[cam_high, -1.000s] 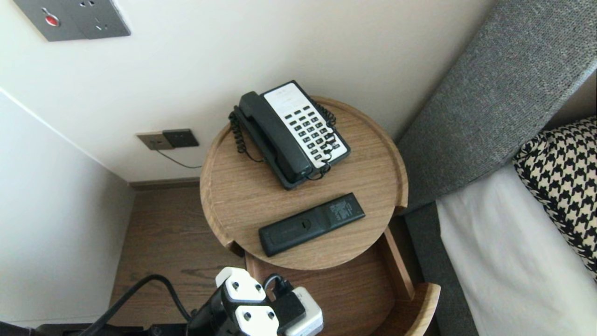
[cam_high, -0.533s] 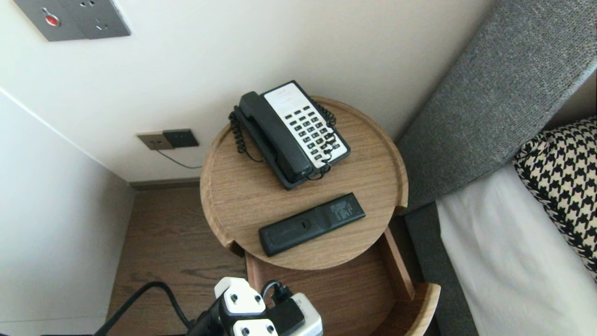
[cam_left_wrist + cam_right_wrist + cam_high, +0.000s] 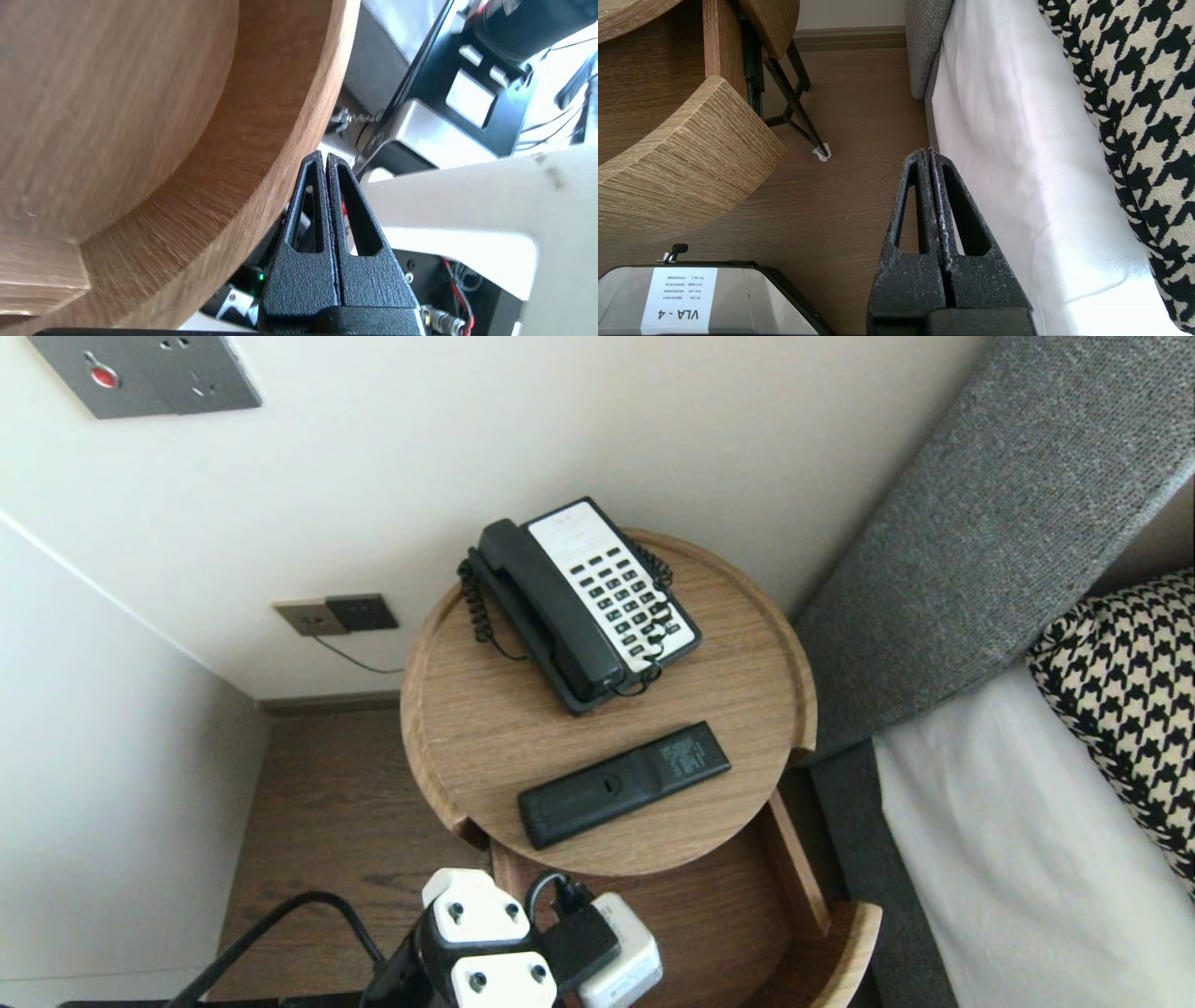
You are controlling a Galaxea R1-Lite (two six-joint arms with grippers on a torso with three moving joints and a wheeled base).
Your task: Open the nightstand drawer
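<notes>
Both grippers are pinched shut, holding nothing: the left gripper (image 3: pixel 324 156) sits just beside the open drawer (image 3: pixel 261 116) and its curved front, the right gripper (image 3: pixel 929 153) idles by the bed (image 3: pixel 1008 140). Looks like it's lining up on the drawer; next move needs firm contact there.

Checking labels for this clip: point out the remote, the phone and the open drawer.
remote (image 3: pixel 624 785), head view, middle of its body.
phone (image 3: pixel 624 593), head view, on the keypad.
drawer (image 3: pixel 795 863), head view, on its right side wall.
</notes>
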